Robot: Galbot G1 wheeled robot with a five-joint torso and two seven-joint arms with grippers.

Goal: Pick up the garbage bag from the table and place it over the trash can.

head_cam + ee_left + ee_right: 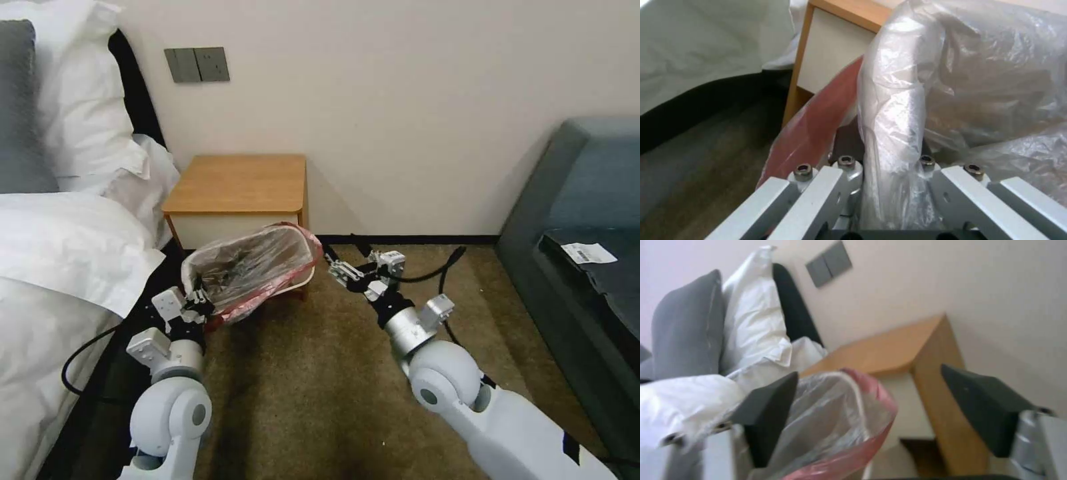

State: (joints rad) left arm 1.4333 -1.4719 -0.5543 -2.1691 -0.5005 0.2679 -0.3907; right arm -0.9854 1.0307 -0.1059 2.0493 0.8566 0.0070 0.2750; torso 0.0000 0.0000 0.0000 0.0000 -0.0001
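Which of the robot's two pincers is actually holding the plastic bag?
The left pincer, near the bed, is clamped on the garbage bag at the trash can's near corner. The right pincer hangs open beside the bag, gripping nothing.

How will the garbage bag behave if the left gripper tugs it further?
The garbage bag looks thin and crinkled, so probably floppy and light. Bunched in the left gripper, the film likely stretches or slips off the trash can rim.

white bed [60,267], grey pillow [20,113], wall switch [197,65]

Head cam looks down from afar; both wrist cams close, sharing garbage bag [257,270].
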